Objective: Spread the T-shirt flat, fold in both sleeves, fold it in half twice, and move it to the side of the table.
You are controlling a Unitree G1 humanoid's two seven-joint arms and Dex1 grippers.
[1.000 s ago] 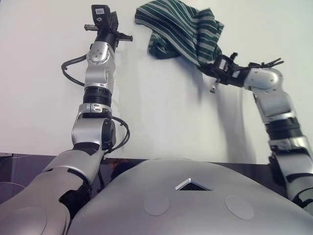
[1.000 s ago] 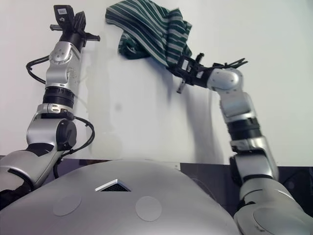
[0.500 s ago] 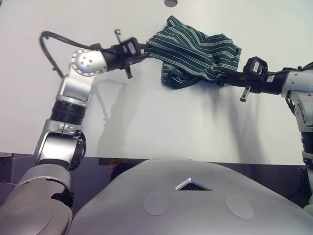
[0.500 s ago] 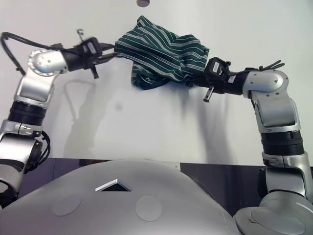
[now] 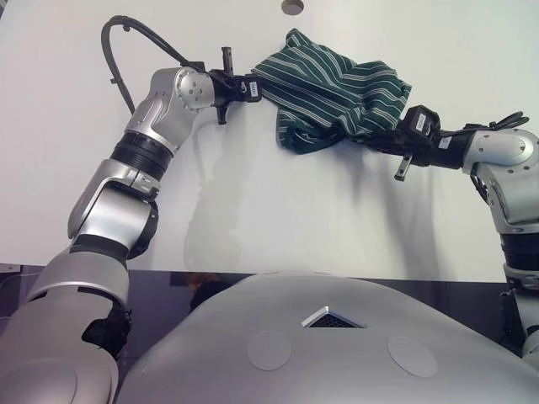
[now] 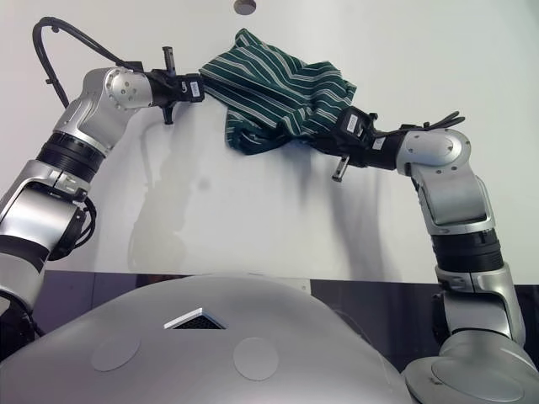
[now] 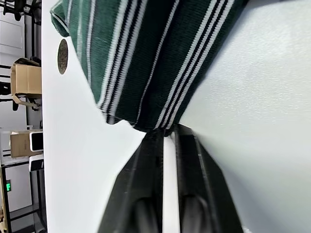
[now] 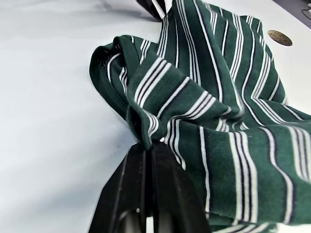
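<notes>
A green T-shirt (image 5: pixel 333 88) with white stripes lies crumpled on the far part of the white table (image 5: pixel 278 210). My left gripper (image 5: pixel 259 86) is at the shirt's left edge, shut on a fold of the cloth (image 7: pixel 146 119). At the shirt's right side my right gripper (image 5: pixel 375 137) is shut on another bunched fold (image 8: pixel 146 131). The shirt lies slack between the two grippers. In the right wrist view the left gripper's fingers (image 8: pixel 155 8) show at the far side of the shirt.
A small round grommet hole (image 5: pixel 292 7) sits in the table just behind the shirt. The table's near edge (image 5: pixel 269 273) runs in front of my body. Boxes and shelving (image 7: pixel 24 87) stand in the room beyond the table.
My left arm has bent and its gripper has come closer onto the shirt's left edge. My right gripper has drawn slightly inward and nearer with its fold. The shirt has barely shifted.
</notes>
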